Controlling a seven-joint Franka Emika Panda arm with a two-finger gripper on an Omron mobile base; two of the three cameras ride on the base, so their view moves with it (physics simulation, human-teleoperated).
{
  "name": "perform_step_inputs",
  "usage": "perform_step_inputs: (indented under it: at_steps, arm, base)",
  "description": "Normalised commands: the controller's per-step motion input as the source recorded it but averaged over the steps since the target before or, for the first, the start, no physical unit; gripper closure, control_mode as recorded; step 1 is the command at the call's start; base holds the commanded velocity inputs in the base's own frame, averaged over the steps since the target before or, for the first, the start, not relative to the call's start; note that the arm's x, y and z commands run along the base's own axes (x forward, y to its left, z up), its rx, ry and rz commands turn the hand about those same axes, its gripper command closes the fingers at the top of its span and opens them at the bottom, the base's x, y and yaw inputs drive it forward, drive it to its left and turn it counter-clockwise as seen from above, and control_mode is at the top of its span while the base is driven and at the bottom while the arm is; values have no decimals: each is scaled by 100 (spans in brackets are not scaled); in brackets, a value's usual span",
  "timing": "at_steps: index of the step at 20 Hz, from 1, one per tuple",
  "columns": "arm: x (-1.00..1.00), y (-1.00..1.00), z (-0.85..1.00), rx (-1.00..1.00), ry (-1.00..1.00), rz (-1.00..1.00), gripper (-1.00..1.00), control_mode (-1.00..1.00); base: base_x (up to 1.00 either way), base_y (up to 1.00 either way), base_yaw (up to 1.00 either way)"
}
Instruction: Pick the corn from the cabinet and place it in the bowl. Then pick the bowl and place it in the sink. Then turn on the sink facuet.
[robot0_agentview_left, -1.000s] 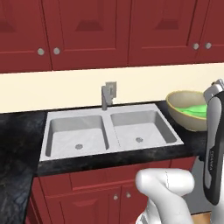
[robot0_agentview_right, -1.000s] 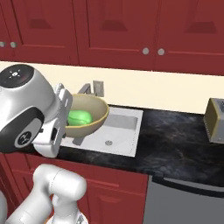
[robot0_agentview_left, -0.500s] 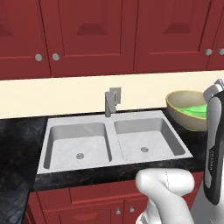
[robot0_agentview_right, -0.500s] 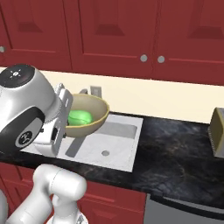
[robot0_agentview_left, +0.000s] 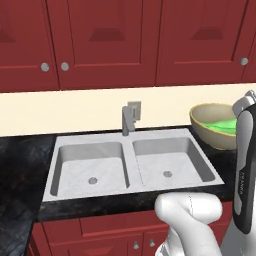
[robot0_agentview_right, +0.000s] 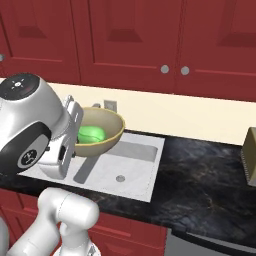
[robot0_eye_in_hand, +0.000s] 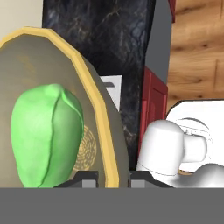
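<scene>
Bowl (robot0_agentview_right: 102, 131) being carried to the sink (robot0_agentview_left: 131, 162), corn (robot0_agentview_right: 90, 134) lying inside it.
Pincer (robot0_eye_in_hand: 113, 176) is clamping the bowl's rim, holding it above the sink; next it needs lowering into a basin, then releasing.

Both base views looked forward and down from behind the arm, sharing the sink (robot0_agentview_left: 132, 162) (robot0_agentview_right: 131, 165) and bowl (robot0_agentview_left: 214, 125) (robot0_agentview_right: 106, 131); the hand view sat tight against the bowl's rim (robot0_eye_in_hand: 100, 127), at 9 o'clock.
</scene>
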Motion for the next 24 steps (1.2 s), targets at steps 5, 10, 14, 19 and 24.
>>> perform_step_inputs:
  at_steps: [5, 10, 14, 19, 24]
  arm:
    - [0, 0, 0, 0, 0, 0, 100, 100]
    - [25, -26, -55, 0, 0, 13, 100, -100]
    - [64, -11, -98, -1, 0, 23, 100, -100]
    - [85, 0, -100, -7, 0, 23, 100, -100]
    - [90, 0, -87, -10, 0, 9, 100, -100]
  base:
    - [14, -17, 9]
    - [0, 0, 0]
    - [0, 0, 0]
    - [0, 0, 0]
    - [0, 0, 0]
